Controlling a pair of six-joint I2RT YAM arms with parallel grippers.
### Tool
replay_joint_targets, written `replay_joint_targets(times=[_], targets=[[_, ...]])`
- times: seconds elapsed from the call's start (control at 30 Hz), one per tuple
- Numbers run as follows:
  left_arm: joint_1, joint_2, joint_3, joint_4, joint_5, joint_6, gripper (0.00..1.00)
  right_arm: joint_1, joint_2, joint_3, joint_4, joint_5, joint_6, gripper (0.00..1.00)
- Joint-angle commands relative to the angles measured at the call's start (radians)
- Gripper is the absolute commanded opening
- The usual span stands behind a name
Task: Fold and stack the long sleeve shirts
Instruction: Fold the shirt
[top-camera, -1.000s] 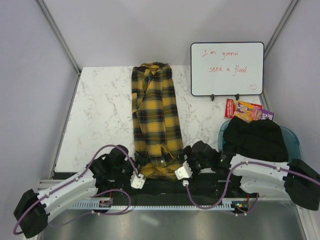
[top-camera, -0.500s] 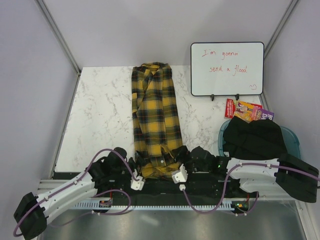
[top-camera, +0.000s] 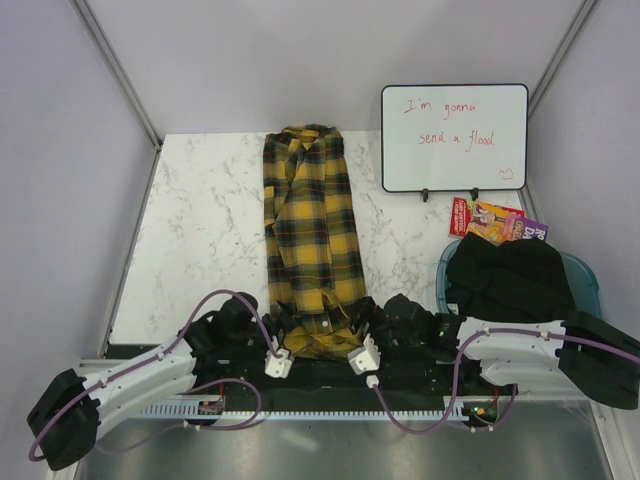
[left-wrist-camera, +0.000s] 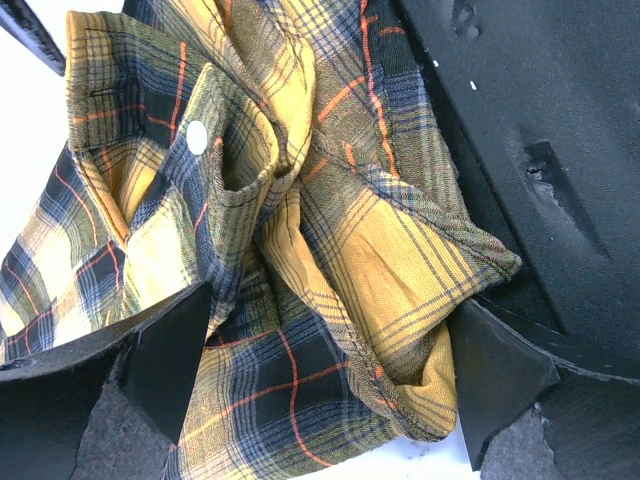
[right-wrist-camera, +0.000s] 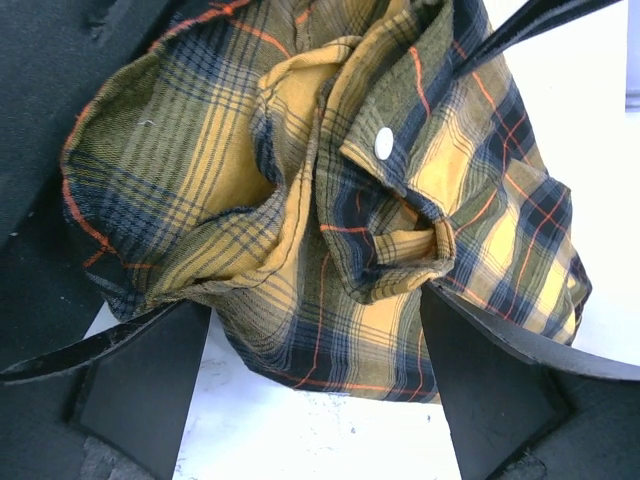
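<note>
Marble desk (top-camera: 200, 220) holds the shirt (top-camera: 310, 240) lengthwise at frame centre, its bunched lower end between the left end effector (left-wrist-camera: 320, 370) and right end effector (right-wrist-camera: 315, 380), both spread, which should pinch all layers together.

L arm (top-camera: 130, 380) & R arm (top-camera: 510, 345): white link shells, black joint housings, big black motor blocks at outer ends. A purple cable (top-camera: 228, 293) loops along each. Small white block (top-camera: 277, 366) nr each wrist. The jaws: matte black, wedge-shaped, scuffed faces.
</note>
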Motion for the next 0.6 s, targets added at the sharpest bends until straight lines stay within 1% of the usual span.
replay_joint_targets(times=[0.0,0.17,0.33,0.4,0.57], targets=[[0.006,-0.02,0.06,0.211,-0.043,0.018,0.99,0.006,0.012,0.031,-0.054,-0.056,-0.01,0.93],[0.006,-0.092,0.072,0.148,-0.019,0.015,0.99,0.006,-0.009,0.052,-0.07,-0.048,0.025,0.95],[0.007,-0.139,0.101,0.073,0.049,0.018,0.99,0.003,-0.075,0.063,-0.134,-0.103,0.034,0.98],[0.007,-0.12,0.097,0.084,0.081,0.033,0.99,0.001,-0.083,0.058,-0.139,-0.109,0.033,0.98],[0.007,0.038,0.121,0.174,0.08,0.024,0.99,0.003,-0.027,0.093,-0.123,-0.096,0.069,0.98]])
